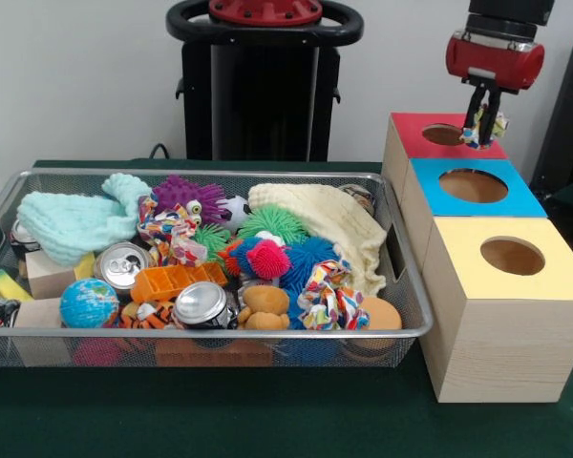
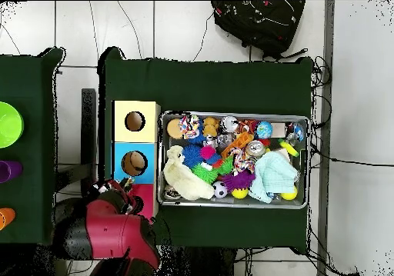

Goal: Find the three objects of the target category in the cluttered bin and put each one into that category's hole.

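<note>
The robot's black gripper (image 1: 483,127), below its red wrist, hung at the far right beside the round hole of the red-topped wooden box (image 1: 437,153), its fingers clamped on a small multicoloured knotted rope toy (image 1: 488,129) at the hole's right rim. Nearer stood a blue-topped wooden box (image 1: 470,196) and a yellow-topped wooden box (image 1: 506,305), each with a round hole. To their left, the silver wire mesh bin (image 1: 205,334) held a similar colourful knotted rope toy (image 1: 329,298), spiky balls, cans and cloths.
</note>
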Robot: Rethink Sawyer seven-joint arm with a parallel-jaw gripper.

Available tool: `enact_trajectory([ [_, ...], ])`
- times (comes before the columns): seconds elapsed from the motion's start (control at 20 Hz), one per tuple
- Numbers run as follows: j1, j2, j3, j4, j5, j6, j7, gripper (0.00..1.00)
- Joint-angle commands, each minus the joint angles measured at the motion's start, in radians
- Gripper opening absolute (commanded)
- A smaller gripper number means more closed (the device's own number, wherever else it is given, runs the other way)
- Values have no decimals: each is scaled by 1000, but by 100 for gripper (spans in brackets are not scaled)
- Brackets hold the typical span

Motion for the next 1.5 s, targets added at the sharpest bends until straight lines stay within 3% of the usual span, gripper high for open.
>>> enact_trajectory([
  [0.05,43,-11,38,153,78,-47,252,0],
  [0.25,55,-37,37,181,96,-42,234,0],
  [0.45,7,-59,68,240,75,-98,194,0],
  [0.6,-70,-60,105,279,33,-157,156,0],
  [0.7,-127,-42,138,296,6,-210,144,0],
  [1.0,-133,88,140,219,25,-285,150,0],
  [1.5,-32,72,37,70,122,-32,131,0],
])
